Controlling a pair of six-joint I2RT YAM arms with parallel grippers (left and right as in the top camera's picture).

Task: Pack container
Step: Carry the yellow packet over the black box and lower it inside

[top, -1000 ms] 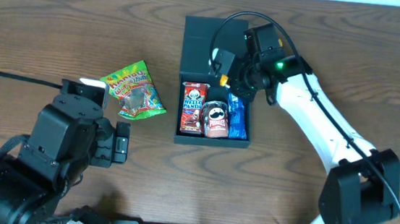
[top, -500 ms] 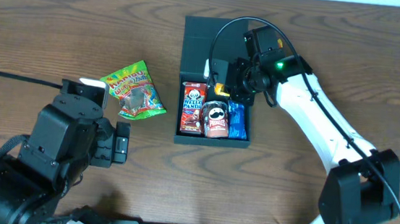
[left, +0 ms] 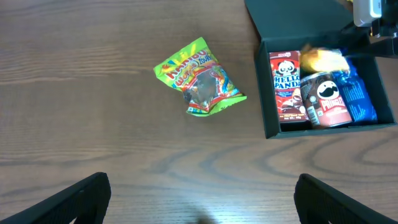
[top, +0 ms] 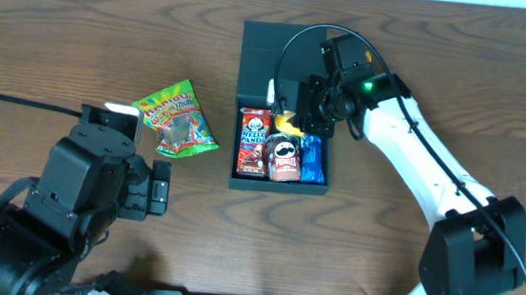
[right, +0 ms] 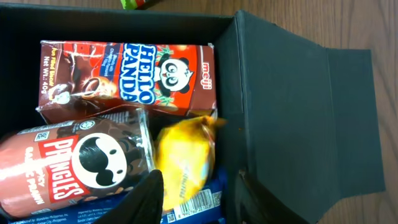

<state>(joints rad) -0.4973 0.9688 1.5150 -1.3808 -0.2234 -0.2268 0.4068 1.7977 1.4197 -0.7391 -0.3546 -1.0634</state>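
Observation:
The dark container point(top: 262, 47) lies open at the table's middle, its flap lid folded back; it also shows in the left wrist view point(left: 273, 18) and the right wrist view point(right: 311, 112). Inside are a Hello Panda box point(top: 253, 142), a Pringles can point(top: 285, 157) and a blue packet point(top: 312, 157). A yellow packet point(top: 290, 124) lies blurred on top of them, between my right gripper's fingers point(right: 199, 196) without being pinched. My right gripper point(top: 290, 110) is open over the container's back half. My left gripper point(top: 159, 188) is open and empty at the left, above bare wood point(left: 199, 199).
A green gummy bag point(top: 175, 118) lies on the table left of the container, ahead of my left gripper point(left: 199, 78). The right arm reaches across the container's right side. The table's far edge runs along the top.
The yellow packet left my right gripper and dropped into the container onto the other snacks. The right gripper's jaws opened. The left arm has not moved.

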